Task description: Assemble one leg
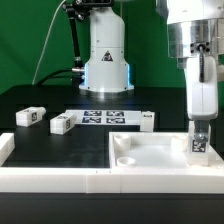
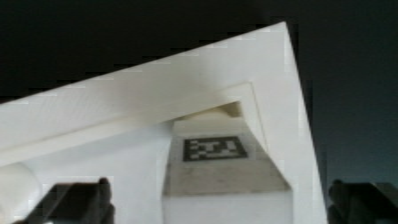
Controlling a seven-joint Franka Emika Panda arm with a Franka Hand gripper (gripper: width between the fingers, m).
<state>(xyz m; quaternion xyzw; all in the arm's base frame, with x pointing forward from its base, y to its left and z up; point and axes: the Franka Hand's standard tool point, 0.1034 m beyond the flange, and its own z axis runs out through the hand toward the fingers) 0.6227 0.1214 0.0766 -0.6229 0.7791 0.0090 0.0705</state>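
Still loose on the black tabletop point(image 1: 40, 100) at the exterior view's left are three spare legs: one point(image 1: 28, 117) farthest out, a second point(image 1: 63, 123) just beside the marker board point(image 1: 105, 117), and a third point(image 1: 146, 121) near that board's other end, close behind the square panel point(image 1: 150, 150). You can leave those be. Further right, your pincer point(image 1: 199, 128) is open around the upright leg point(image 1: 198, 142), tag facing the camera, its foot at the panel's near right corner. In the wrist view that leg point(image 2: 217, 160) stands between the two dark fingertips point(image 2: 75, 200), right against the panel's corner point(image 2: 214, 90). Whether it is already seated you cannot tell. You look to be at the insertion step, so next grip the leg, keep it plumb over its recess, press down, and likely twist it home before letting go.
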